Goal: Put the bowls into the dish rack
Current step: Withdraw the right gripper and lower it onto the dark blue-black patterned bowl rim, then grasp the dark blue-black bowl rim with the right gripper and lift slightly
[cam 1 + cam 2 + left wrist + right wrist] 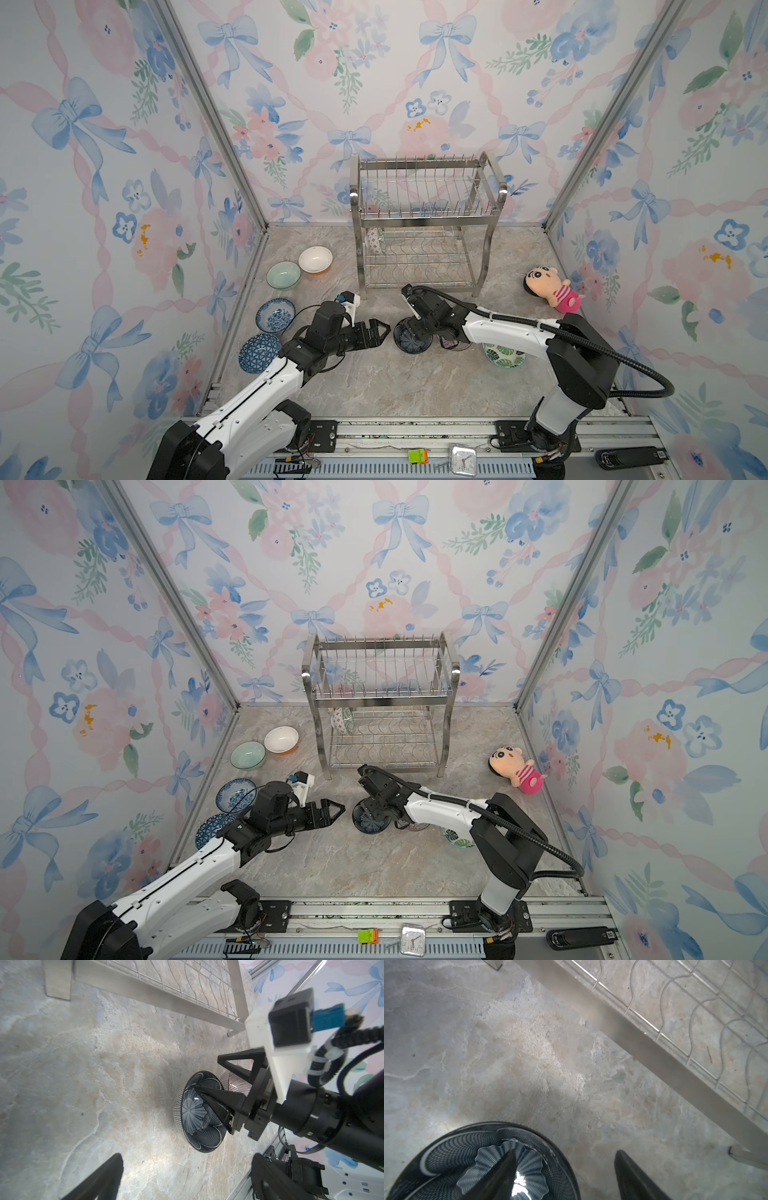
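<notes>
The right jaws stand apart astride the rim of the navy petal bowl on the tabletop, one finger inside, one outside. Just past the outer finger sits the pink-striped bowl; the green leaf bowl lies farther back, under the arm. Ahead rises the dish rack, a patterned bowl in its lower tier. The left jaws, spread and empty, face the navy bowl's other side.

We're looking into a robot lab's test booth dressed up as a home: bow-print wallpaper is covering panels between aluminium posts, a dish rack is sitting on a marble-print tabletop, and a bare metal rail is running along the front.
</notes>
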Controlling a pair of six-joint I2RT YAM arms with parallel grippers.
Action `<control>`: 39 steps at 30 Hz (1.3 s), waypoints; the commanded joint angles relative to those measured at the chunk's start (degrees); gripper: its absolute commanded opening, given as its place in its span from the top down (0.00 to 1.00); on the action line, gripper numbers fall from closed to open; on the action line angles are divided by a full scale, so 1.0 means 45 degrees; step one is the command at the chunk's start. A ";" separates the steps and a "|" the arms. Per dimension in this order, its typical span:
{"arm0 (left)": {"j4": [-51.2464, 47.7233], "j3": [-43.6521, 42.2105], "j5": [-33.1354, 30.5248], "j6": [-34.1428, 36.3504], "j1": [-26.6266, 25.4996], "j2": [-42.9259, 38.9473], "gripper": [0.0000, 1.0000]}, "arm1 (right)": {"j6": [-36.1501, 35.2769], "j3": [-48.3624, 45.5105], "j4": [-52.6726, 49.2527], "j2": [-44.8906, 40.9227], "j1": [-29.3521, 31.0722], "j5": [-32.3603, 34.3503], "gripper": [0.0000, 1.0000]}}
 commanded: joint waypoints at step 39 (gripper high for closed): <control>0.0656 -0.0053 -0.0081 -0.0342 0.0036 0.0065 0.02 | 0.1407 0.0134 0.0258 0.0937 -0.1206 -0.0537 0.88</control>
